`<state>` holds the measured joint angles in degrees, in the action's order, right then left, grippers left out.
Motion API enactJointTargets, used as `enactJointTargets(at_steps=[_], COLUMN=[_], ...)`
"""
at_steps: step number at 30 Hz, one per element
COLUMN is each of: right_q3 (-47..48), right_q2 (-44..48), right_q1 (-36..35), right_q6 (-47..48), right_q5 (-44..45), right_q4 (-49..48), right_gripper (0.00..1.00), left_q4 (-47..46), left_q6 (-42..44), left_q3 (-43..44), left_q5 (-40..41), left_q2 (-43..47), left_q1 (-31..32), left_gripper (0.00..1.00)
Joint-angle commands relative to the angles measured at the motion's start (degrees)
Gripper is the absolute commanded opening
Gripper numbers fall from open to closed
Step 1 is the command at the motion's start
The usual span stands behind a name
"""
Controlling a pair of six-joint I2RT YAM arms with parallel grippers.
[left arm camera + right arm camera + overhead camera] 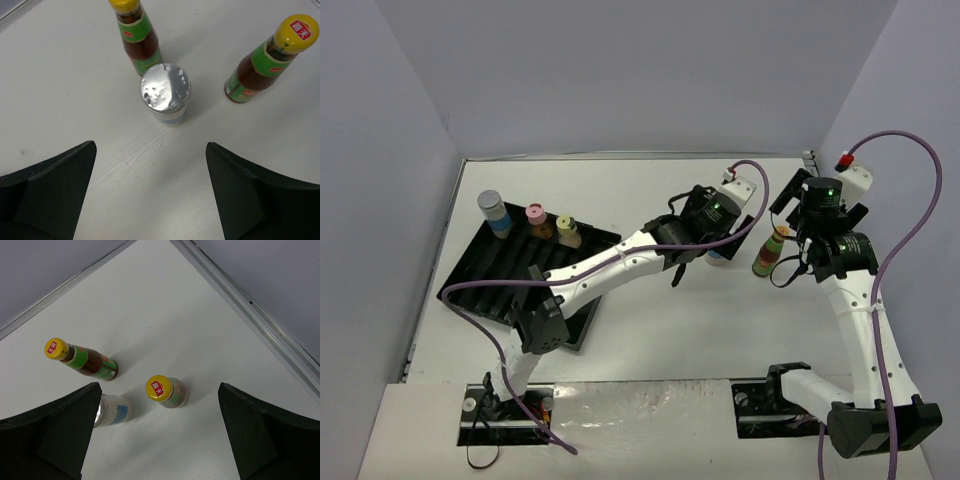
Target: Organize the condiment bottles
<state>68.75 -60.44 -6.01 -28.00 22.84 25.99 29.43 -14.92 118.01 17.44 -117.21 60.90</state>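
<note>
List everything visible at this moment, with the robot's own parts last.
silver-lidded bottles: two, blue-white labels; this one on the table below the left gripper, the other at the tray's far-left corner.
dark bottles: two, yellow caps, red-green labels; upright on the table right of centre, the second nearby.
pink-capped bottle: one, along the tray's far edge.
pale-yellow-capped bottle: one, beside the pink one.
tray: one, black, ridged, left side of the table.
table: one, white.
arms: two, white and black; left, right.
left gripper: black, open.
right gripper: black, open, above the bottles.
</note>
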Motion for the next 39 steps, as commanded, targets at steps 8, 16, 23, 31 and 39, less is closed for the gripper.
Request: enactJointTargets(at_steps=[8, 16, 23, 31, 39], right_q3=[1.22, 0.68, 0.62, 0.33, 0.77], right_q2=[0.56, 0.61, 0.76, 0.56, 0.49], right_q1=[0.65, 0.67, 0.56, 0.56, 0.56], right_q6=[-1.18, -0.89, -0.59, -0.31, -0.13], right_q5=[-2.17, -2.76, -3.04, -3.18, -3.33], right_q4=[-1.3, -1.36, -1.39, -1.46, -1.47], right_gripper=[1.0, 1.0, 1.0, 1.0, 1.0], left_q4=[-3.13, -3.57, -3.62, -5.33, -5.47], left_q6=[0.83, 0.85, 0.45, 0.09, -1.27], left_q3=[9.92, 14.32, 17.33, 15.03, 18.4], left_q5=[-3.81, -2.41, -2.23, -2.0, -4.99], left_q2=[-5.28, -11.14, -14.6, -14.55, -17.95], left_q1=[0.54, -0.08, -1.89, -3.01, -5.22], left_gripper=[0.88, 0.88, 0.88, 0.88, 0.88])
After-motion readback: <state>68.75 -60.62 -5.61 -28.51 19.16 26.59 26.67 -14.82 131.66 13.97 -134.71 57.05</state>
